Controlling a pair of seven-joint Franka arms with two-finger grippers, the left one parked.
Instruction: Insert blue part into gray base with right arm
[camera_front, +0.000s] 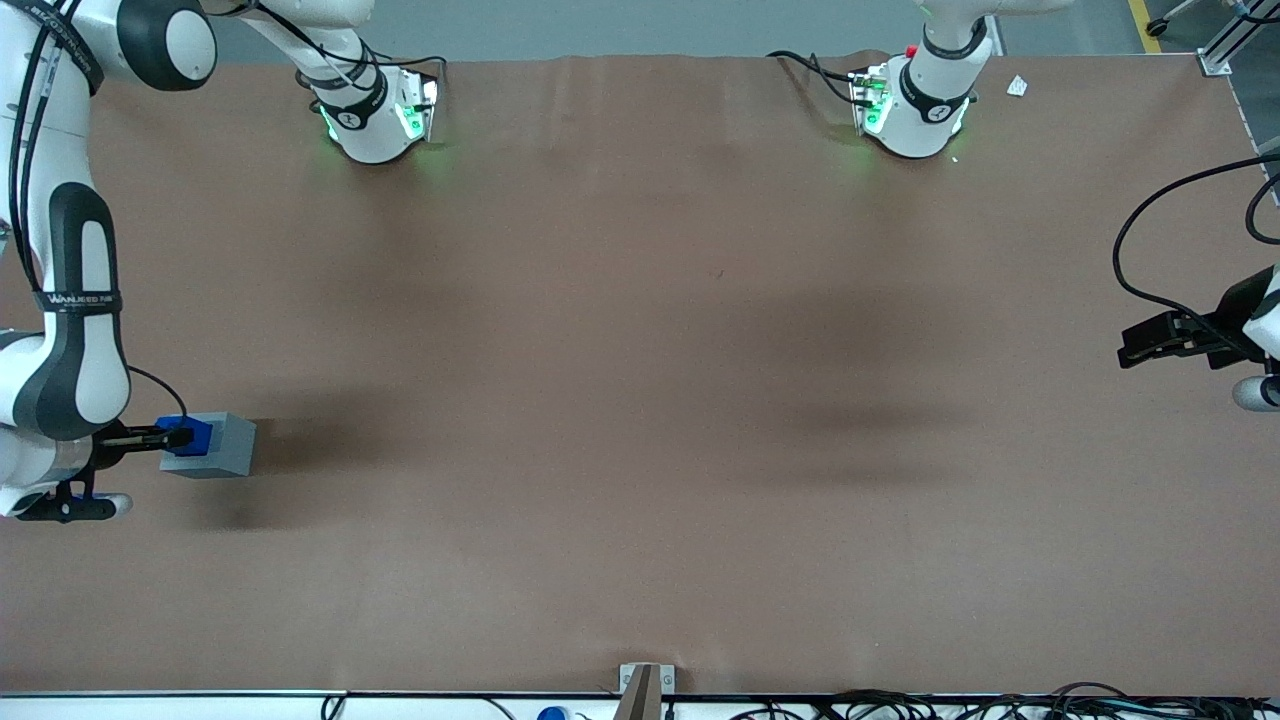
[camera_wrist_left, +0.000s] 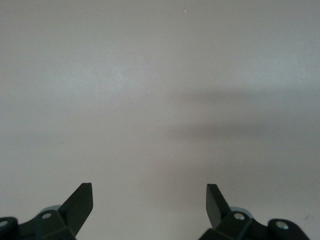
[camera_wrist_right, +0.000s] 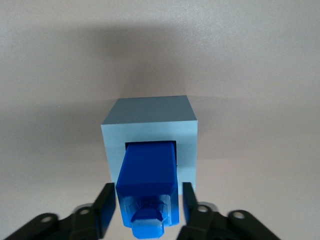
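Note:
The gray base (camera_front: 222, 447) sits on the brown table at the working arm's end, its recess facing the gripper. The blue part (camera_front: 192, 436) is seated in that recess, its stepped end sticking out toward the gripper. In the right wrist view the blue part (camera_wrist_right: 149, 170) fills the square opening of the gray base (camera_wrist_right: 150, 116). My right gripper (camera_front: 172, 437) points down at the table and straddles the protruding end. Its fingers (camera_wrist_right: 106, 205) stand on either side of the blue part, with a small gap showing at one finger, so the gripper (camera_wrist_right: 147, 196) is open.
Both arm bases (camera_front: 375, 115) (camera_front: 915, 105) stand at the table's edge farthest from the front camera. The parked arm's gripper (camera_front: 1165, 340) and a black cable (camera_front: 1140, 250) are at its end of the table. A small bracket (camera_front: 645, 688) sits at the near edge.

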